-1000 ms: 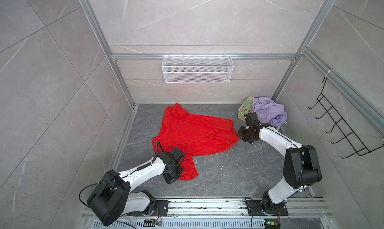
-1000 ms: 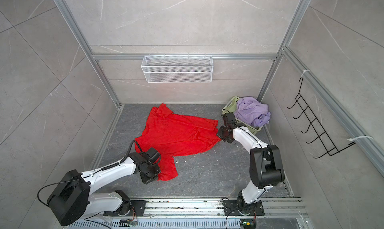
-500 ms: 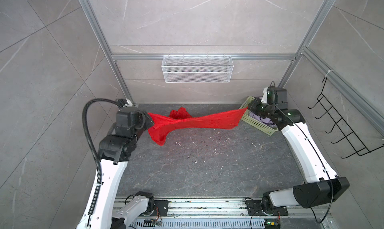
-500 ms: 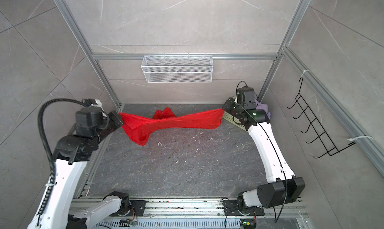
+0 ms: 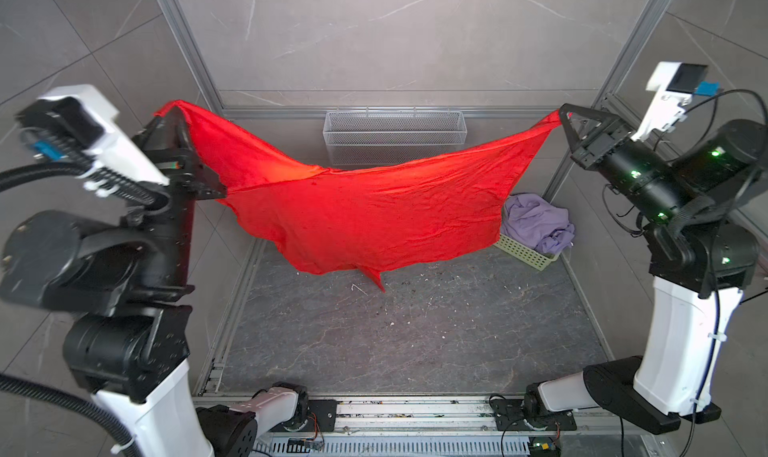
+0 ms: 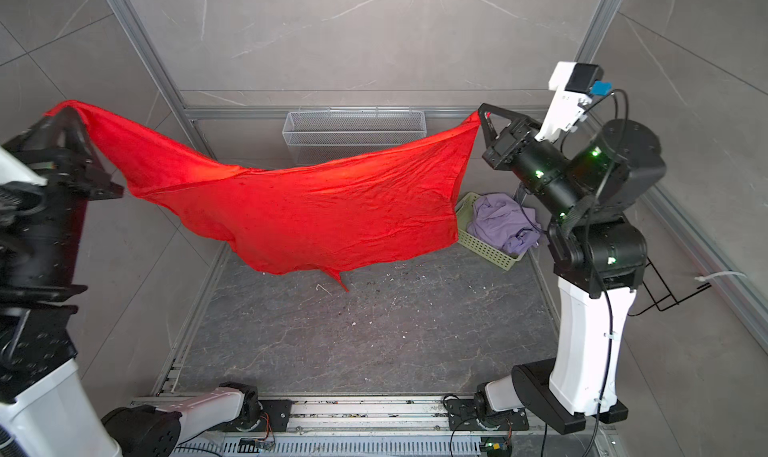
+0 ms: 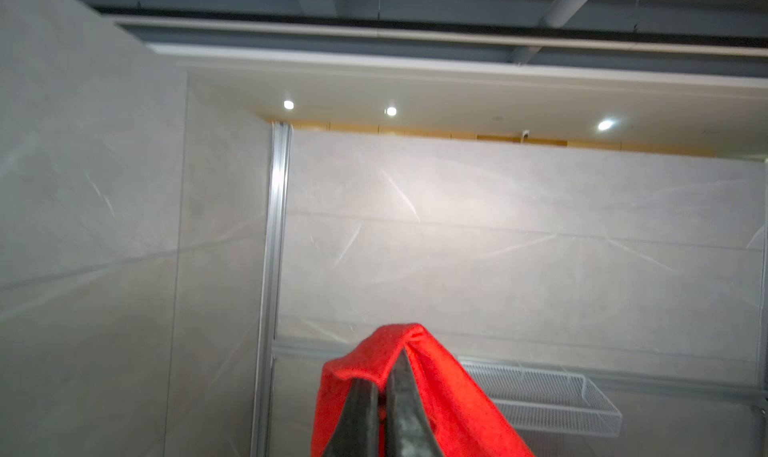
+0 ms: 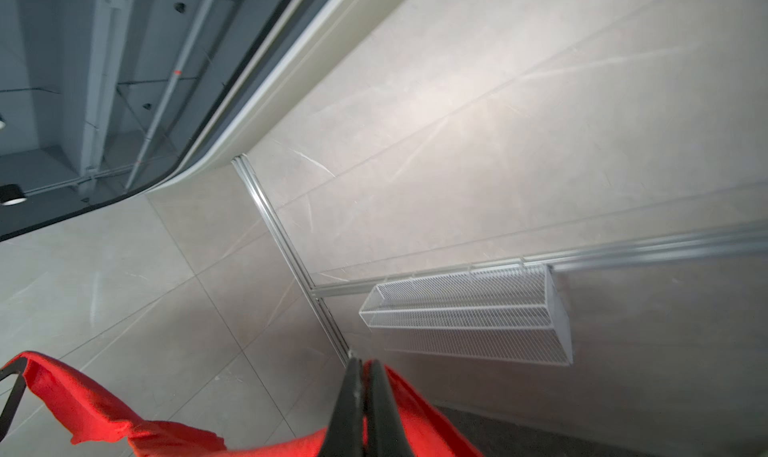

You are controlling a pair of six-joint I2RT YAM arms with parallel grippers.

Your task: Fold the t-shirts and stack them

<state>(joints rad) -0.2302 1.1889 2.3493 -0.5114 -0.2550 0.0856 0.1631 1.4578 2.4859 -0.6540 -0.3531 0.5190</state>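
**Left gripper** (image 5: 166, 116) (image 6: 62, 114) (image 7: 390, 376): black two-finger pincer, raised high over the worktop's left edge, near the left wall panel and its aluminium corner post (image 7: 276, 234). The jaws are pressed together on one corner of the cloth, which folds over the fingertips in the left wrist view. The left arm rises steeply from the front rail, elbow bent, wrist pointing up and back.

**Bright red short-sleeved cotton t-shirt** (image 5: 365, 218) (image 6: 311, 214) (image 7: 449, 396) (image 8: 104, 413): hangs spread in the air between both grippers. The top edge sags in the middle, and one pointed tail is lowest near the centre. Whether the tail reaches the worktop cannot be told.

**Dark grey stone-pattern worktop** (image 5: 395, 342) (image 6: 365, 338): middle and front are bare, flecked with pale crumbs.

**White wire-mesh wall basket** (image 5: 395, 135) (image 6: 353, 131) (image 8: 465, 313): hangs on the back wall rail, behind the tee's top edge.

**Pale green plastic lattice basket** (image 5: 523, 251) (image 6: 486, 247): sits in the back right corner of the worktop, partly hidden by the tee's right edge.

**Crumpled pale lilac t-shirt** (image 5: 536, 222) (image 6: 503, 222): lies in the green basket.

**Right gripper** (image 5: 563, 114) (image 6: 482, 112) (image 8: 361, 367): black pincer, high over the right edge near the corner post, jaws pinching the tee's opposite corner. The right arm stands upright on its white link, forearm angled up and inward.
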